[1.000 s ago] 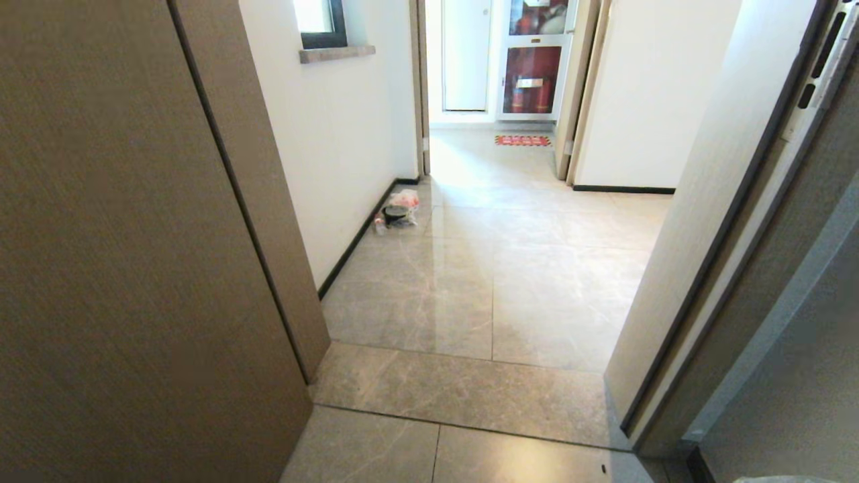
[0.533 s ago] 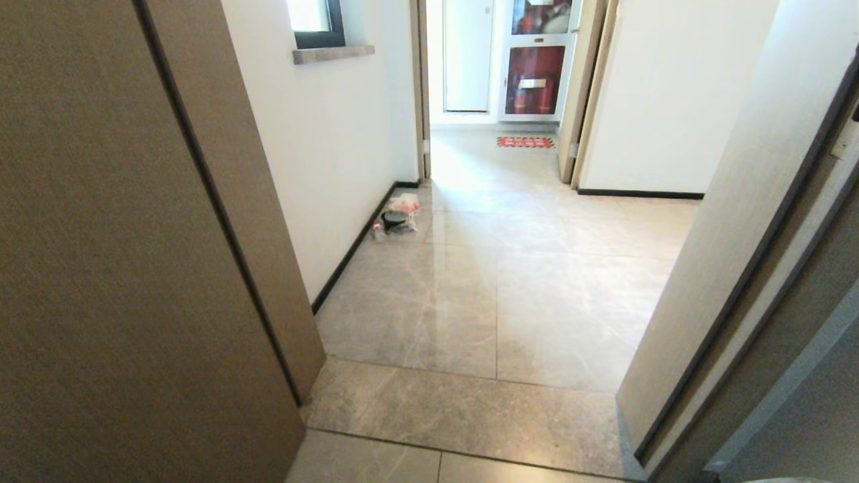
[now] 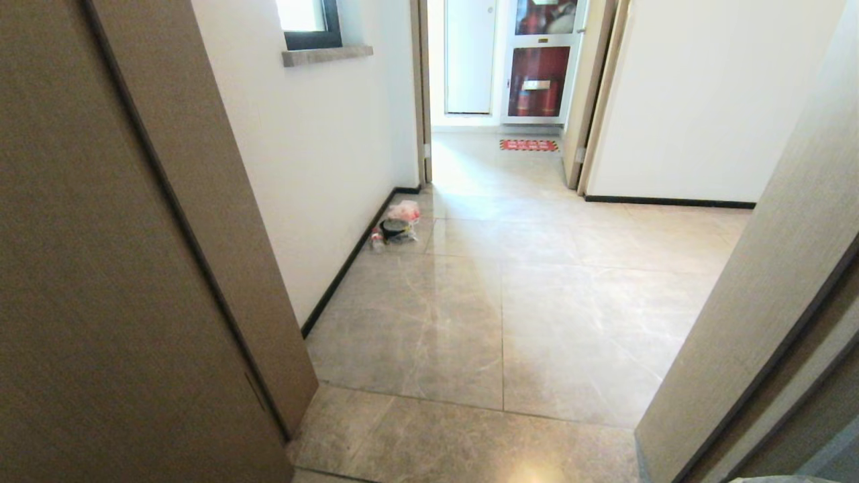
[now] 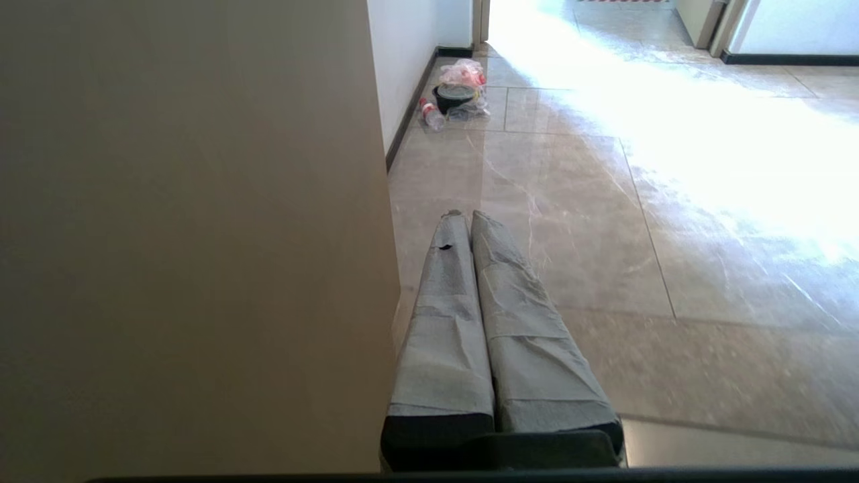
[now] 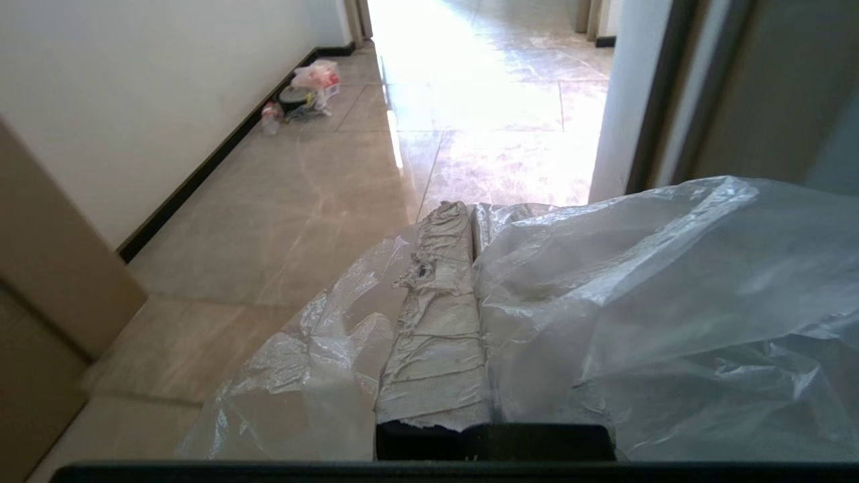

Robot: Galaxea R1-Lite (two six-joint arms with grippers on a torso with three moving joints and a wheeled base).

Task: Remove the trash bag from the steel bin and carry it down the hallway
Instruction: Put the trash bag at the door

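At the far left of the head view a brown door panel [image 3: 100,268] fills the frame, with the white wall [image 3: 322,147] and its black baseboard [image 3: 349,261] beside it. Against that baseboard lies one small heap of litter [image 3: 397,225]: a pink bag, a dark round tub and a little bottle. To its right the hallway [image 3: 537,302] runs on over glossy beige tiles to one red mat [image 3: 528,145] by the far door.

Neither arm shows in the head view. Seen from its wrist, the left gripper [image 4: 463,221] has its two wrapped fingers pressed together with nothing between them. The right gripper [image 5: 463,211] is clamped on the trash bag [image 5: 637,302], one clear crinkled bag billowing around the fingers.

The bag looks light, limp and slippery, likely to tear if snagged on the door frame [image 3: 758,322] at the right; a pinch on bunched film near its mouth should hold best. The steel bin is not in sight.
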